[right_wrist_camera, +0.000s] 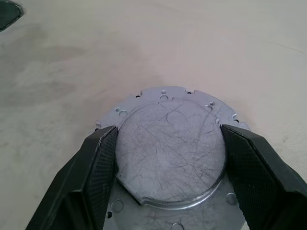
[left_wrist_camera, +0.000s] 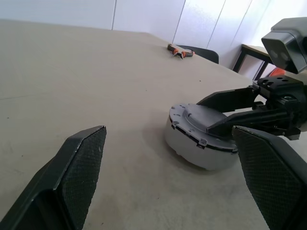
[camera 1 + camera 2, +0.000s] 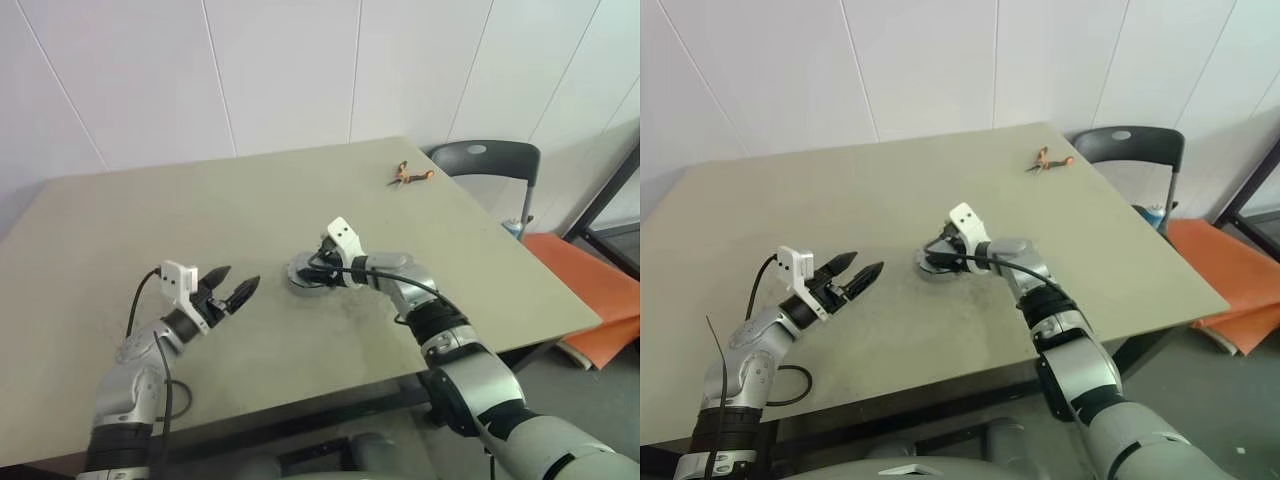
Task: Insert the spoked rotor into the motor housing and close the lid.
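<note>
From the left eye view, the table (image 3: 120,240) carries one grey round assembly near its middle: the lid (image 3: 303,276) sitting on top of the motor housing (image 3: 300,289). The right gripper (image 3: 322,268) reaches in from the right and lies over it. The left gripper (image 3: 234,288) hovers well to the left of the assembly with its fingers spread and nothing between them. A small orange-handled tool (image 3: 410,176) lies at the far right of the table, beside a dark chair (image 3: 490,165).

The right eye view gives the same layout: right gripper (image 3: 940,255) over the assembly, left gripper (image 3: 858,277) apart and empty.

In the left wrist view the housing (image 2: 192,146) shows as a pale round body with the lid (image 2: 201,120) flat on top, and the right gripper's black fingers (image 2: 230,98) laid across it. The spoked rotor cannot be seen; presumably it is inside already.

In the right wrist view the two padded fingers (image 1: 103,163) straddle the lid's raised scratched disc (image 1: 170,151), close to its edge on each side; whether they press it I cannot tell.

Judged from this, the closing step is in hand. The next move likely calls for checking the lid sits level on the housing, then opening the right fingers and lifting straight off without dragging it.
</note>
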